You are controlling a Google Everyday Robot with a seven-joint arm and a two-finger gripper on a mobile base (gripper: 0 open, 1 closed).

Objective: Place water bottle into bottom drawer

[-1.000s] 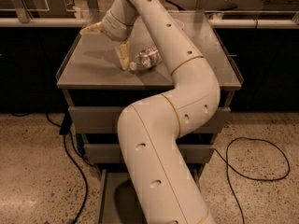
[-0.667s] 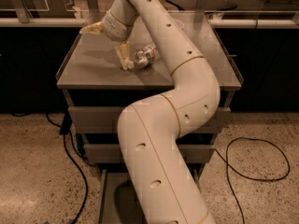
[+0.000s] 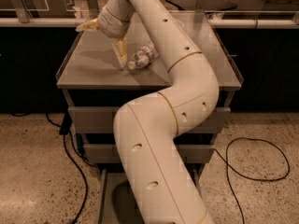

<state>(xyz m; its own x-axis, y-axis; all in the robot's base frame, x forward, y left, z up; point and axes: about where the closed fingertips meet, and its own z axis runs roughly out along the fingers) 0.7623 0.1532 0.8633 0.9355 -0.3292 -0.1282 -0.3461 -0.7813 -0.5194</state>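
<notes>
Bottom drawer, the lowest grey metal tray, stands pulled open nearest; the bottle is not in it, and the arm hides much of it. Farther up, on the grey tabletop, the small clear crinkled plastic water bottle lies on its side. Just left of it is the claw, spread and pinching nothing. Judgement: drawer ready; grasp, carry and placement remain.

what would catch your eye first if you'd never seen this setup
The thick white arm fills the middle, snaking from the bottom edge up over the grey cabinet. At its tip the pincer is spread open over the cabinet top, with one finger beside the bottle, which lies on its side there. Down low, the bottom drawer is pulled out, partly hidden behind the arm.
</notes>
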